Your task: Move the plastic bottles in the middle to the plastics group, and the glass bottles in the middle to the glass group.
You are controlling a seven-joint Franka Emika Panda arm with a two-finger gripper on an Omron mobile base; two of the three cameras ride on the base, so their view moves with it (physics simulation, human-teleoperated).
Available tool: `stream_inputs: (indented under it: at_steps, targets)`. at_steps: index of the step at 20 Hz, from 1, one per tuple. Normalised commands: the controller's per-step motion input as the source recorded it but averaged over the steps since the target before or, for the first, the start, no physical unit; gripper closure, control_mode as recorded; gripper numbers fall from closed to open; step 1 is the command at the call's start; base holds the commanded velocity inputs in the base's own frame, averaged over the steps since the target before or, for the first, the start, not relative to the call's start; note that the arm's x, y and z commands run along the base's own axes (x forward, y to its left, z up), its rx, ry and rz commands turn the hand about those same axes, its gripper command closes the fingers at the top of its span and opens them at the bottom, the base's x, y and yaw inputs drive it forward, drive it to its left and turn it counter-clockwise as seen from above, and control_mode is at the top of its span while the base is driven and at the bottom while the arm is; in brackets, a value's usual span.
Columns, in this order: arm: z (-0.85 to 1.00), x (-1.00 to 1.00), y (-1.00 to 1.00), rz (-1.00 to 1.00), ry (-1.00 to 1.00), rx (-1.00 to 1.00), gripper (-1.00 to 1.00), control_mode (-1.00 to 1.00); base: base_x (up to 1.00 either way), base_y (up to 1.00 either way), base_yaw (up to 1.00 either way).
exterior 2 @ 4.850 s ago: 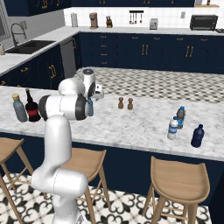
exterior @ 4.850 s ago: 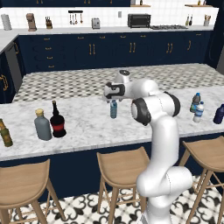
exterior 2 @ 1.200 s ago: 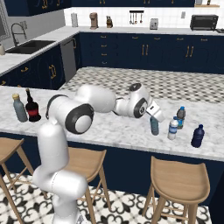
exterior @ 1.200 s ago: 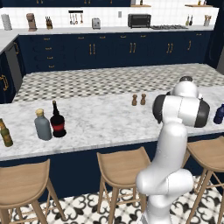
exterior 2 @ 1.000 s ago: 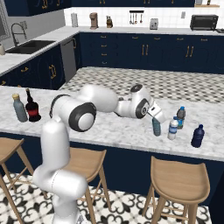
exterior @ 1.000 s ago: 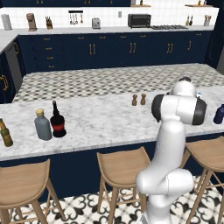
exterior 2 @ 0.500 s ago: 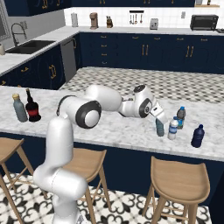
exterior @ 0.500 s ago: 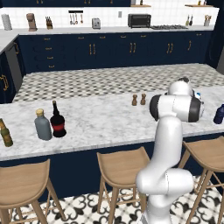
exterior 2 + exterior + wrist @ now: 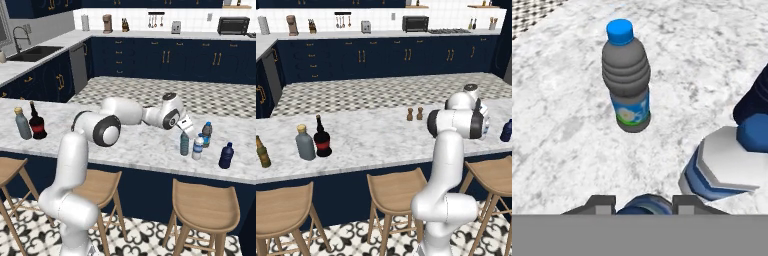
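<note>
Swung over from the middle of the island, the arm now reaches to the counter's right end, and the slim teal bottle [image 9: 184,145] that it was carrying stands there beside the plastics.

At the far left of the marble counter [image 9: 371,140] in the left base view stands the olive-brown bottle [image 9: 262,151], then the grey bottle with the tan stopper [image 9: 305,143], and just beside that the black glass bottle [image 9: 321,138] with its red label, upright among the glass. Two small shakers [image 9: 414,114] stand near the middle.

The arm stretches low across the counter in the right base view, forearm almost level, wrist tipped down toward the stool side. The gripper [image 9: 186,131] sits on top of the slim teal bottle. In the hand view the two fingertips [image 9: 602,202] stand apart above the bottle's rounded dark cap [image 9: 644,207], so the jaws are open and have let go of it; the rest of the bottle is hidden below.

To its right stand the white bottle [image 9: 198,148] with blue cap and blue label, close beside it, the blue-capped dark bottle [image 9: 206,134] just behind, and the navy bottle [image 9: 226,155] a little apart. In the left base view the arm's elbow covers most of this group, leaving the navy bottle in sight. The hand view cuts off the navy bottle at its right edge.
</note>
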Motion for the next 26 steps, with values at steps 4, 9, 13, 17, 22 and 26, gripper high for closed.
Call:
stream_inputs:
  at_steps: [4,9,13,17,22,26]
  targets:
    - [-0.40,-0.20,-0.13,0.00,0.00,0.00,-1.00,-1.00,0.00,0.00,0.00]
    - [-0.22,-0.10,0.00,0.00,-0.05,0.00,-1.00,-1.00,0.00,0.00,0.00]
    - [0.13,-0.01,0.00,0.00,-0.11,0.00,-1.00,-1.00,0.00,0.00,0.00]
    - [0.44,-0.22,0.09,0.01,-0.19,0.00,-1.00,-1.00,0.00,0.00,0.00]
    - [0.29,-0.65,0.33,0.13,-0.09,0.00,-1.00,-1.00,0.00,0.00,0.00]
    - [0.02,-0.61,0.63,0.32,0.00,0.00,-1.00,-1.00,0.00,0.00,0.00]
